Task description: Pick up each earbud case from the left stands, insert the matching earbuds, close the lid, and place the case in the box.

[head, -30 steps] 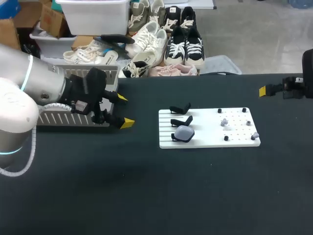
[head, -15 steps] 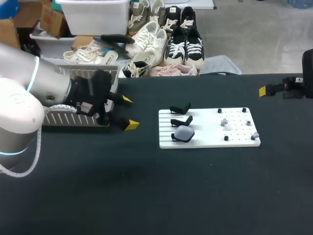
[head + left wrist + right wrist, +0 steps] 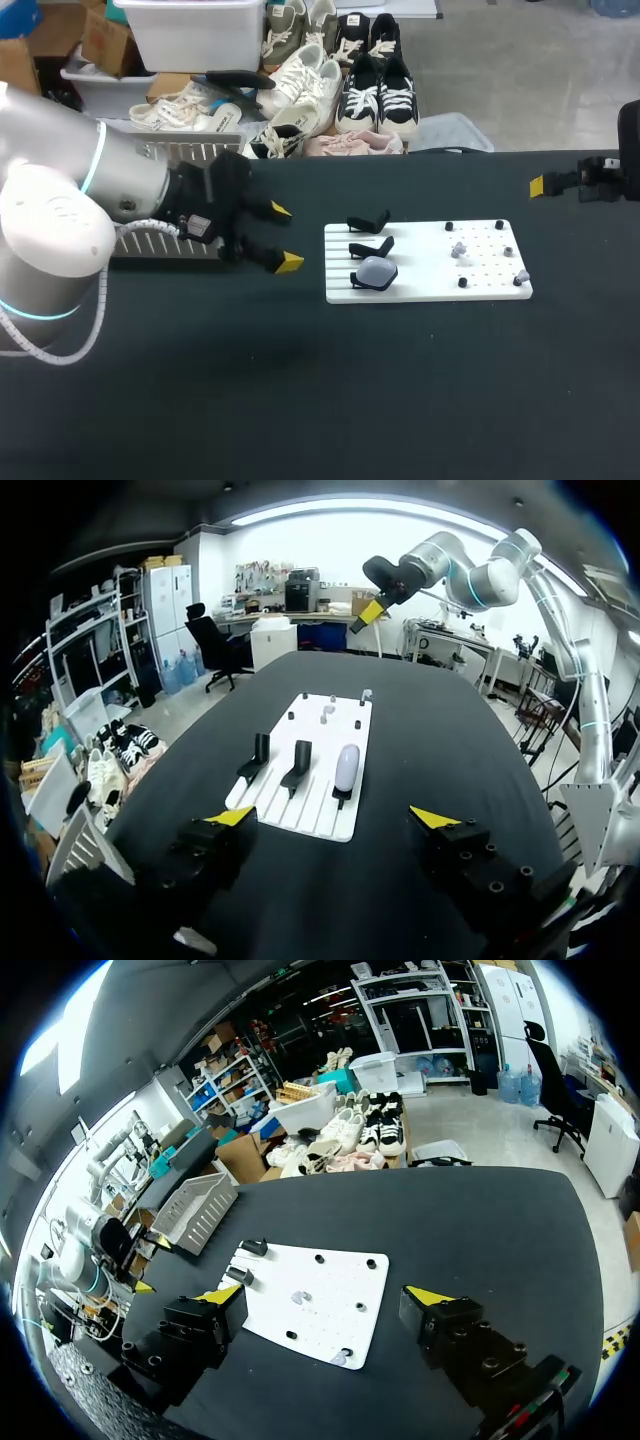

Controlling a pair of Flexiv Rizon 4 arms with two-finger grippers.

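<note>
The left gripper (image 3: 285, 237) is hovering, fingers spread and empty, just left of the white board (image 3: 420, 287), likely lining up on the earbud case (image 3: 376, 270) sitting on its nearest stand (image 3: 357, 283). The right gripper (image 3: 325, 1298), also spread, is idling far right.

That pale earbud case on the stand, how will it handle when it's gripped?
The earbud case looks smooth and rounded, so it may slip in a pinch grip. It looks small, so probably light. It merely rests on a narrow black stand, so a sideways nudge could tip it off.
</note>
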